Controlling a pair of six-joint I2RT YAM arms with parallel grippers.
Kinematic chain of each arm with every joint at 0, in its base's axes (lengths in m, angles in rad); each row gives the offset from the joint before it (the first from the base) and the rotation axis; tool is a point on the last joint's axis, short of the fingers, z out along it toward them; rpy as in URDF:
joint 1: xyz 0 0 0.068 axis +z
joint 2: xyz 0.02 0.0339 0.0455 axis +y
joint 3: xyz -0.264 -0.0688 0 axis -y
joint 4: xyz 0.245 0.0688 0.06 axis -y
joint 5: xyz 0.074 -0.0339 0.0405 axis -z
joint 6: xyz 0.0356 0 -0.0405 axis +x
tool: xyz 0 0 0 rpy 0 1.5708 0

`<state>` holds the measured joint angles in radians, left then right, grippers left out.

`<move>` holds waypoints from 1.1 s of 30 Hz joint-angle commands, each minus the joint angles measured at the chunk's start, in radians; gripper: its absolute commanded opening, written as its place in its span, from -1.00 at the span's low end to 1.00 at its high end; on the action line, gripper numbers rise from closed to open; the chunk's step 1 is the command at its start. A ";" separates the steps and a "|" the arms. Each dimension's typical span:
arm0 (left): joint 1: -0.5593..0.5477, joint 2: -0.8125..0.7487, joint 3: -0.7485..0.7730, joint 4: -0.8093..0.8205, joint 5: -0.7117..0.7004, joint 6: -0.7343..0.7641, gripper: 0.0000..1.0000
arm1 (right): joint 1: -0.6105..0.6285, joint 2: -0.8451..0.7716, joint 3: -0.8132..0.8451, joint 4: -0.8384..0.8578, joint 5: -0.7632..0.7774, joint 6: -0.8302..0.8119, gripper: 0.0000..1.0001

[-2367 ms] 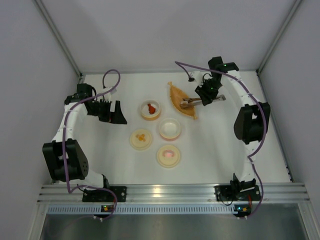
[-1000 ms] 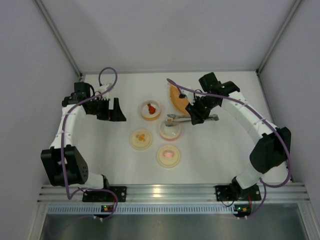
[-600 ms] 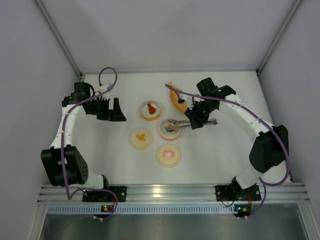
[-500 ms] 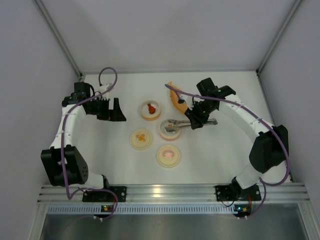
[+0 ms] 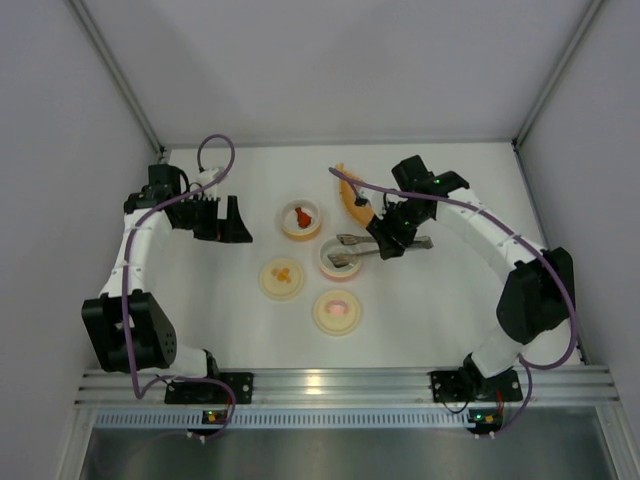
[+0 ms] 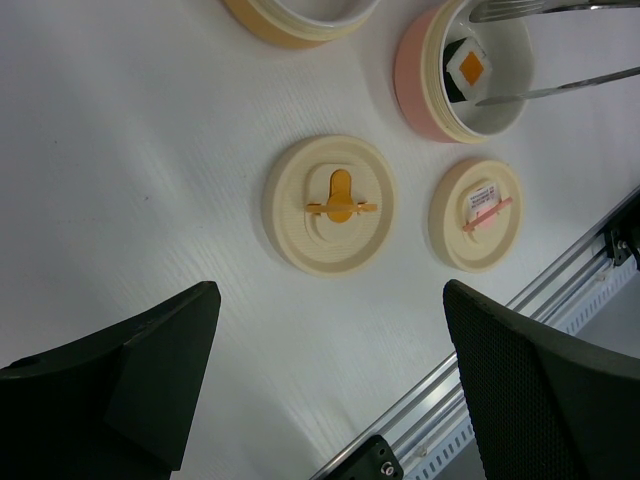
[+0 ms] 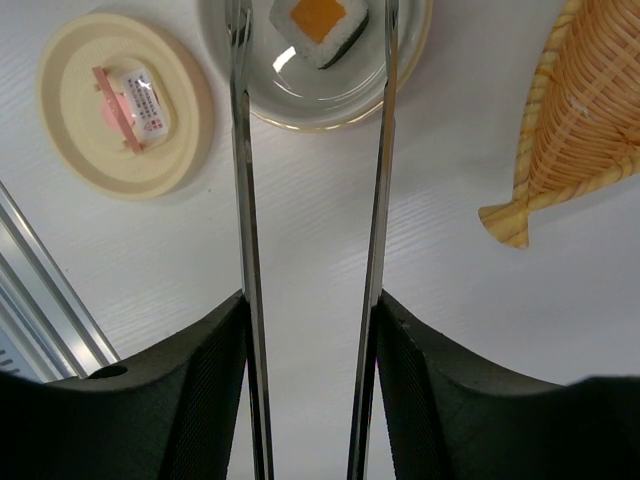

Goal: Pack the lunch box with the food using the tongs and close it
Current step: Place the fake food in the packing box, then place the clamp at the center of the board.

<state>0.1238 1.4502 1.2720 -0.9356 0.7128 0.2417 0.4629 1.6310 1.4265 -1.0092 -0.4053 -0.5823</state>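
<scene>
My right gripper (image 5: pixel 392 240) (image 7: pixel 310 310) is shut on the silver tongs (image 5: pixel 350 250) (image 7: pixel 243 200). Their two arms are spread, with the tips over the pink lunch box bowl (image 5: pixel 340 270) (image 7: pixel 300 112). The white sushi-like roll (image 7: pixel 320 22) (image 6: pixel 471 68) lies loose in that bowl, between the tong tips and touching neither. The reddish-orange lump (image 5: pixel 302 214) sits in the orange lunch box bowl (image 5: pixel 302 232). At the far left my left gripper (image 5: pixel 222 222) (image 6: pixel 328 295) stands open and holds nothing.
Two cream lids lie flat in front of the bowls, one with an orange handle (image 5: pixel 282 278) (image 6: pixel 330 205), one with a pink handle (image 5: pixel 338 310) (image 7: pixel 125 100). An orange boat-shaped dish (image 5: pixel 350 195) (image 7: pixel 575 120) lies behind the right gripper. A metal rail (image 5: pixel 340 382) runs along the near edge.
The right arm carried the tongs from the boat dish to the pink bowl. The tong arms have now spread apart and the roll lies released in the bowl. The left arm stayed put.
</scene>
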 commanded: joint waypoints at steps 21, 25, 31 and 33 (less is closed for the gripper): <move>0.010 -0.071 0.030 0.032 -0.018 -0.010 0.96 | -0.481 -0.237 -0.038 0.305 -0.021 0.344 -0.20; 0.011 -0.073 0.010 0.075 -0.023 -0.039 0.96 | -0.636 -0.241 -0.098 0.389 0.078 0.381 -0.18; 0.011 -0.059 0.001 0.098 -0.021 -0.045 0.96 | -0.658 -0.203 -0.196 0.469 0.213 0.377 -0.15; 0.011 -0.059 0.000 0.104 -0.029 -0.038 0.96 | -0.667 -0.163 -0.216 0.495 0.232 0.372 -0.15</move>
<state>0.1265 1.4097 1.2743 -0.8825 0.6830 0.2070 -0.1932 1.4380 1.2205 -0.6422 -0.2356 -0.2234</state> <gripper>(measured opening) 0.983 0.426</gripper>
